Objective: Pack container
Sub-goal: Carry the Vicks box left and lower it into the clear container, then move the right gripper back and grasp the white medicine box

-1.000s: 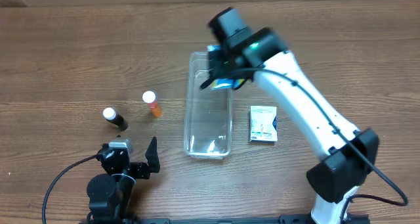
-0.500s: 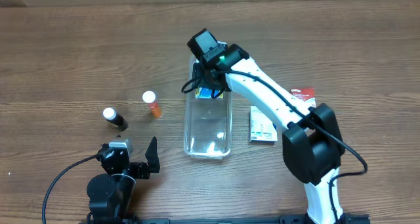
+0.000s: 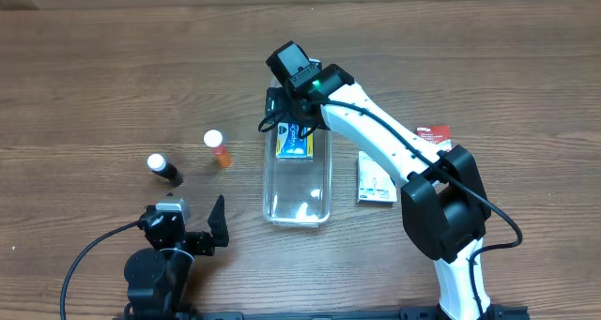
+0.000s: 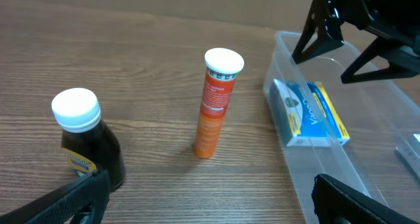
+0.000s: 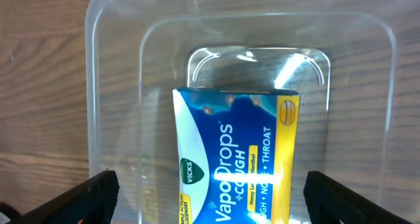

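Note:
The clear container (image 3: 299,203) lies lengthwise mid-table. A blue and yellow cough-drop box (image 3: 294,141) lies flat in its far half, free of any finger. My right gripper (image 3: 293,118) hovers open just above that box. In the right wrist view the box (image 5: 239,158) lies on the container's floor (image 5: 118,86), with my right gripper (image 5: 210,203) spread wide either side of it. My left gripper (image 3: 208,234) rests open and empty near the front edge. In the left wrist view my left gripper (image 4: 210,204) faces the dark bottle and the orange tube.
An orange tube with a white cap (image 3: 218,147) and a dark bottle with a white cap (image 3: 164,168) stand left of the container. A white box (image 3: 377,177) and a red and white packet (image 3: 434,132) lie to its right.
My right arm swung left and down over the container's far end and opened, leaving the blue box lying in the container. The left arm has not moved.

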Robot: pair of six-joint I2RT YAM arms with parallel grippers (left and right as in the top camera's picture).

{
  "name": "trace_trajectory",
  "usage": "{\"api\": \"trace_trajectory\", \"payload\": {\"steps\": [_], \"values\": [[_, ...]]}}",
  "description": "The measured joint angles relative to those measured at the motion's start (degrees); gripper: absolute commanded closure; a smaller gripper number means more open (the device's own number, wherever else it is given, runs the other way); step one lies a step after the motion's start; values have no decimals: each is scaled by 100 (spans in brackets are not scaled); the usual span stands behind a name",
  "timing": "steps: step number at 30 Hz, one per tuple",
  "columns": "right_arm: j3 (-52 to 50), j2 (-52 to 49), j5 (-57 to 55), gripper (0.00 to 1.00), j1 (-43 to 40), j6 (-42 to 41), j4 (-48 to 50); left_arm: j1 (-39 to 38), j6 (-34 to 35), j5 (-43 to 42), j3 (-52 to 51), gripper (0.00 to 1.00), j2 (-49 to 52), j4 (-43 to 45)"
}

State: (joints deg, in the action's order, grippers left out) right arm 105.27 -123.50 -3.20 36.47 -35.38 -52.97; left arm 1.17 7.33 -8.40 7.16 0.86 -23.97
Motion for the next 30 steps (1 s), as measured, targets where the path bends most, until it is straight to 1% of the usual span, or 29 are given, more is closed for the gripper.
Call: {"api": "trace_trajectory", "payload": {"steps": [7, 11, 14, 16, 19, 22, 24, 28, 30], "values": [[348, 85, -343, 4, -7, 393, -970, 0, 0, 2, 0, 0, 0, 0], [450, 638, -448, 1, -109, 498, -1274, 0, 0, 0, 0, 0, 0, 0], [566, 1298, -487, 0, -435, 542, -1606, 0, 0, 0, 0, 0, 0, 0], [691, 1655, -494, 0, -802, 564, -2035, 0, 0, 0, 0, 0, 0, 0], [647, 1895, -444, 0, -1419, 710, -2474, 0, 0, 0, 0, 0, 0, 0], [111, 1891, -254, 0, -1910, 979, -2564, 0, 0, 0, 0, 0, 0, 0], [-376, 1827, -138, 0, -2052, 1080, -2590, 0, 0, 0, 0, 0, 0, 0], [-1443, 1696, 107, 0, -2085, 1237, -2374, 0, 0, 0, 0, 0, 0, 0], [-1930, 1687, 247, 0, -2022, 1386, -2031, 0, 0, 0, 0, 0, -2, 0]]}}
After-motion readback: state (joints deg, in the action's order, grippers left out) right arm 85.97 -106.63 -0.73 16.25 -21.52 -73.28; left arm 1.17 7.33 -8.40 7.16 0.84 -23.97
